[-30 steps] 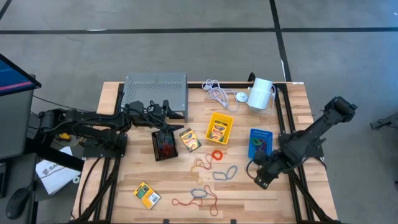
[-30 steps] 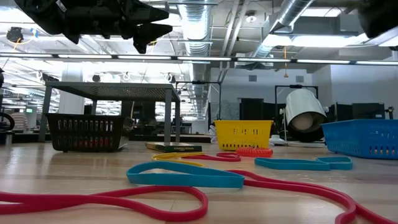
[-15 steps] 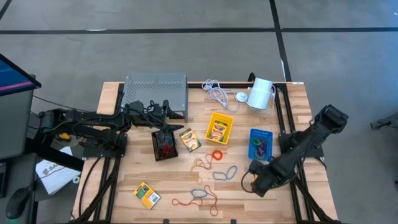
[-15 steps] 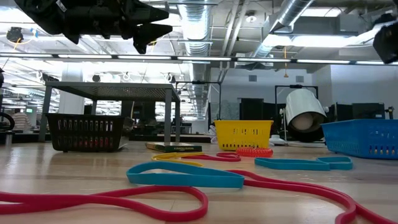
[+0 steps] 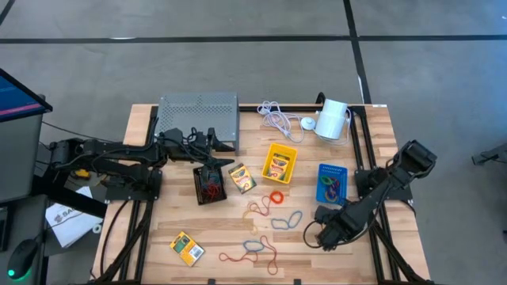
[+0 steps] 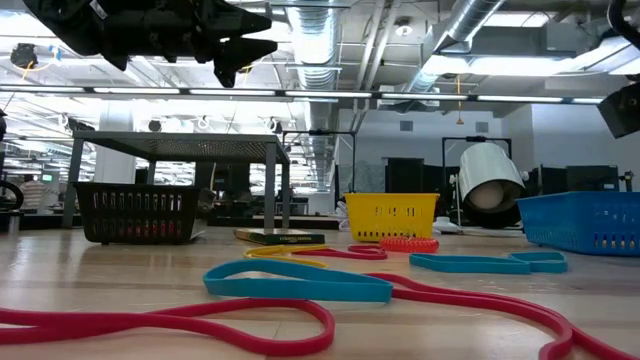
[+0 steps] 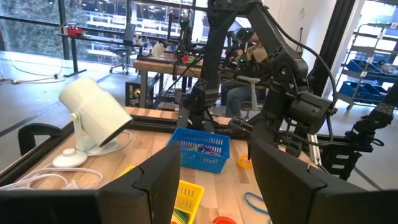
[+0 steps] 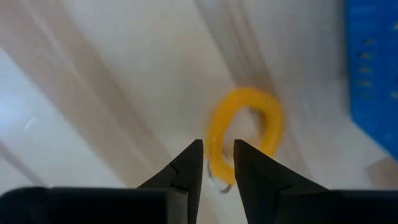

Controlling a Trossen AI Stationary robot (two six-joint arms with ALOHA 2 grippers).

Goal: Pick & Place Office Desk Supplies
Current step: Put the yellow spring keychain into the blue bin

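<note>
My right gripper points down near the table's near right, just in front of the blue bin. It stands slightly open over a yellow rubber band that lies flat on the wood; nothing is between its fingers. My left gripper hovers open and level above the black bin, which holds red bands. The yellow bin holds a crayon box. Two more crayon boxes lie on the table, as do loose bands: orange, blue and red.
The grey perforated stand sits at the far left, with the white cable and the white cylinder at the far right. Black frame rails run along the table's right side. Bare wood lies between the loose bands and my right gripper.
My right gripper has come down toward the table and shifted slightly toward its near edge, rolling somewhat as it sank. It now hangs close over the yellow band. My left arm and all the supplies have kept still.
</note>
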